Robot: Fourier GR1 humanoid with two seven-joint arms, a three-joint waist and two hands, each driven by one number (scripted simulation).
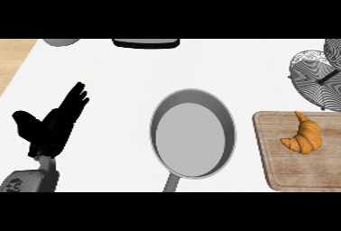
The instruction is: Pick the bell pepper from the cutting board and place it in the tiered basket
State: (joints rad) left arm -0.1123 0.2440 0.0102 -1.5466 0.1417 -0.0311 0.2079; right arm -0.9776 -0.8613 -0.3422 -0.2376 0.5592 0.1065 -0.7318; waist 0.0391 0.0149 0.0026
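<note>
No bell pepper shows on the wooden cutting board [279,167] at the right; an orange-brown croissant [304,134] lies on it instead. The wire tiered basket [318,81] stands at the far right, just beyond the board, partly cut off by the view's edge. My left hand [54,122] rests open at the left, fingers straight and pointing up, far from the board and holding nothing. My right hand is out of view.
A grey frying pan [193,135] lies in the middle of the white counter, its handle [172,182] pointing toward me. A dark tray [146,43] and a grey bowl [61,42] sit at the far edge. Bare wood [13,58] borders the counter at the left.
</note>
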